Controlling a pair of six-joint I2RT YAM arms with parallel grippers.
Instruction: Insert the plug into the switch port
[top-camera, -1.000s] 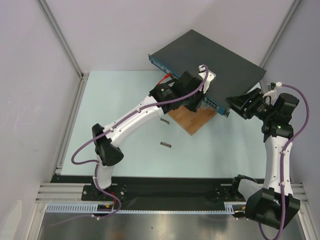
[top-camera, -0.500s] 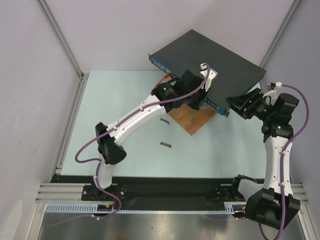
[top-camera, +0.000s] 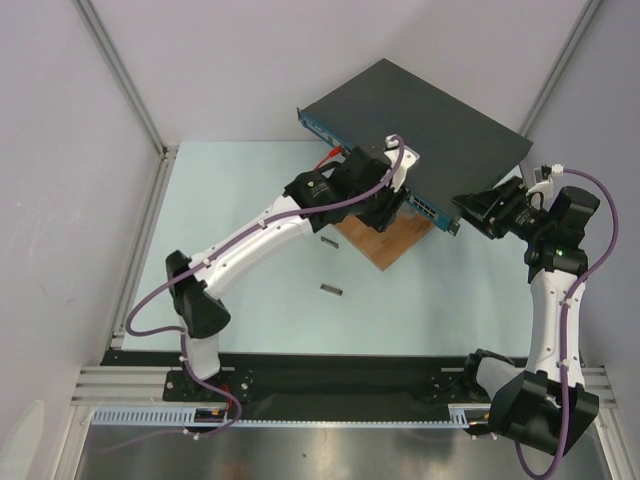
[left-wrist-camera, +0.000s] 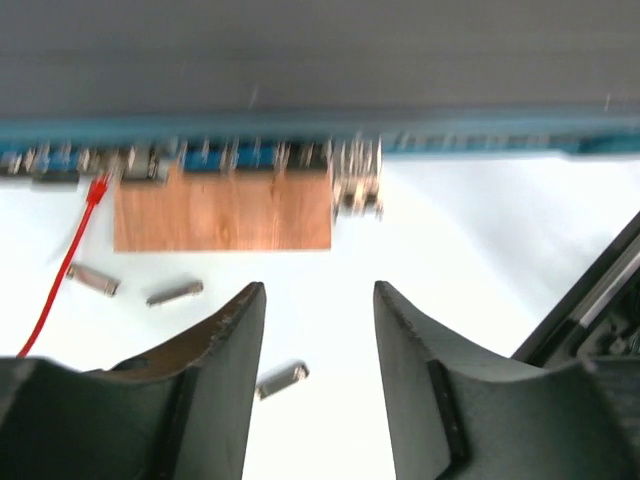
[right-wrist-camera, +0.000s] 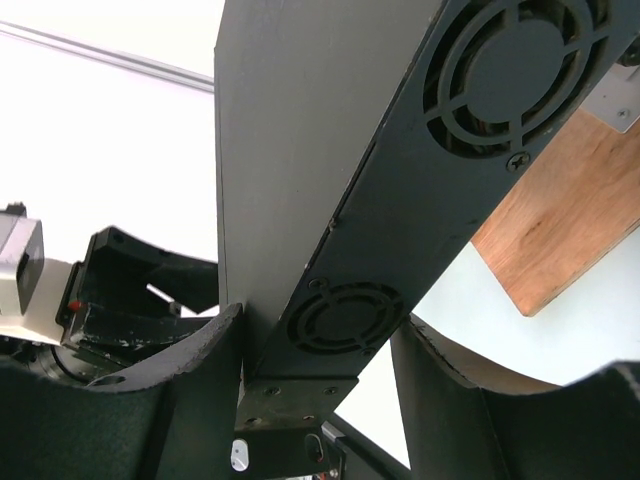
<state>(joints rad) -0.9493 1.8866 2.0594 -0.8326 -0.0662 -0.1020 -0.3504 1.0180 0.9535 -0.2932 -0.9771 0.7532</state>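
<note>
Your left pincer (left-wrist-camera: 318, 300) gapes empty, the switch (left-wrist-camera: 320, 60) at its twelve o'clock; your right pincer (right-wrist-camera: 320, 335) clamps the switch's fan end.

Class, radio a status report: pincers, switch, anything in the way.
Left pincer open, empty, facing ports. Right pincer clamped on the switch end. Red plug at a port; wooden board below.

A brown board (top-camera: 388, 243) lies on the pale table (top-camera: 250, 190). Three small metal pieces (top-camera: 331, 290) lie left of the board.
</note>
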